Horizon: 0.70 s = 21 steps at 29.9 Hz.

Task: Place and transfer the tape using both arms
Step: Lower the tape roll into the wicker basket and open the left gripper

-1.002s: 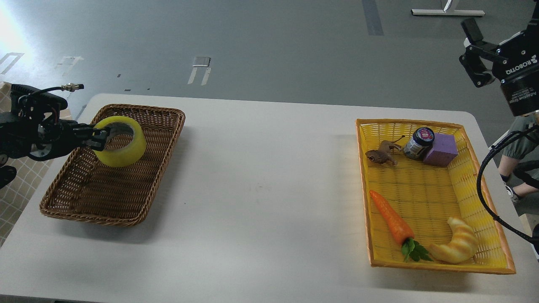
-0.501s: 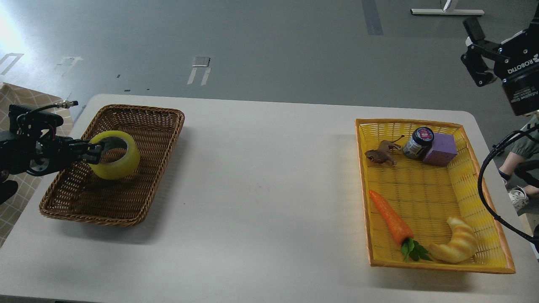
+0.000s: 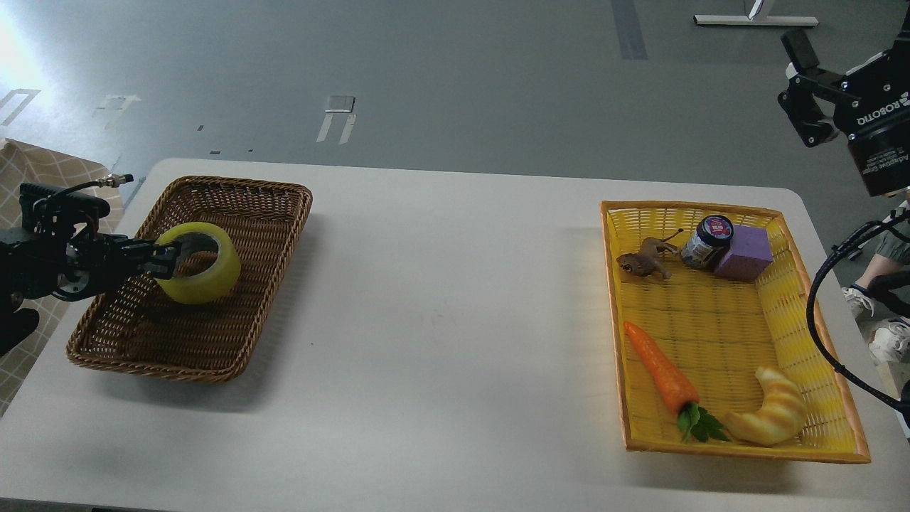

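Observation:
The yellow tape [image 3: 208, 276] is low inside the brown wicker basket [image 3: 242, 188] at the left of the table, tilted a little, with its grey-white core showing. My left gripper [image 3: 169, 258] comes in from the left and is shut on the roll's left wall, one finger inside the core and one outside. I cannot tell whether the roll touches the basket floor. My right gripper [image 3: 803, 87] is open and empty, raised high at the far right, above and beyond the yellow basket [image 3: 817, 449].
The yellow basket holds a carrot [image 3: 661, 370], a croissant [image 3: 771, 412], a toy lion [image 3: 643, 262], a dark jar [image 3: 707, 242] and a purple block [image 3: 745, 252]. A black cable [image 3: 817, 320] hangs by the table's right edge. A person's shoes [image 3: 881, 334] show beyond it.
My left gripper has lowered the tape from above the brown basket's rim down into the basket, then shifted it slightly right. My right gripper stayed still.

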Each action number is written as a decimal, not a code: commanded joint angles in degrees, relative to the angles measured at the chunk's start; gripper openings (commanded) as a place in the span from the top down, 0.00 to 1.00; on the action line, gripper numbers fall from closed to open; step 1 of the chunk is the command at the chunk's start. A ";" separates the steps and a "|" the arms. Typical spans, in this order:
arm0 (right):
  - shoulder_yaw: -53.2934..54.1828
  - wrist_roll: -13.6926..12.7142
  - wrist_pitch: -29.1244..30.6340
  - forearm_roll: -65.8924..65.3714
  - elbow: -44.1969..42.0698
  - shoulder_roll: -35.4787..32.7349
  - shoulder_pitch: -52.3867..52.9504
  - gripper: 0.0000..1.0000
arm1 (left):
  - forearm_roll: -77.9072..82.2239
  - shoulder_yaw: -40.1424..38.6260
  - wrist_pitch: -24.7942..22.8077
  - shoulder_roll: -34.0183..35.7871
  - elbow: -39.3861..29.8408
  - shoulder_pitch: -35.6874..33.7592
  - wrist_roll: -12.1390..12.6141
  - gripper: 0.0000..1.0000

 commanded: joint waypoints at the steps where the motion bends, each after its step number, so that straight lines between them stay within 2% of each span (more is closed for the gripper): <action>1: 0.00 0.01 0.00 0.00 -0.07 0.09 -0.15 0.00 | -0.11 -0.01 0.40 -0.14 0.19 -0.16 -0.47 0.64; 2: -0.08 0.01 0.00 0.00 -0.07 0.09 -0.23 0.00 | -0.11 -0.10 0.83 -0.23 0.19 -0.16 -0.56 0.62; 5: 0.00 0.01 0.00 0.00 0.02 0.09 -1.20 0.00 | -0.11 -0.10 2.59 -0.31 0.19 -0.16 -0.56 0.43; 8: 0.09 0.01 0.00 0.00 0.02 0.09 -1.20 0.00 | -0.11 -0.01 2.68 -0.23 0.19 -0.16 -0.64 0.38; 13: 0.18 0.01 0.00 0.09 0.02 0.18 -1.20 0.00 | -3.17 -0.62 2.77 -0.05 0.19 -0.86 -0.56 0.23; 14: 0.18 0.01 0.00 0.00 0.02 0.18 -1.20 0.00 | -5.88 -0.89 2.86 -0.31 -0.33 -1.47 0.14 0.14; 19: 0.09 0.09 0.00 0.00 0.02 0.27 -0.94 0.00 | -16.70 -0.36 2.77 -4.00 -1.22 -6.65 0.23 0.04; 21: 0.00 0.01 0.00 0.00 0.02 0.36 -0.94 0.00 | -18.47 -0.89 2.86 -4.35 -1.22 -7.27 0.23 0.03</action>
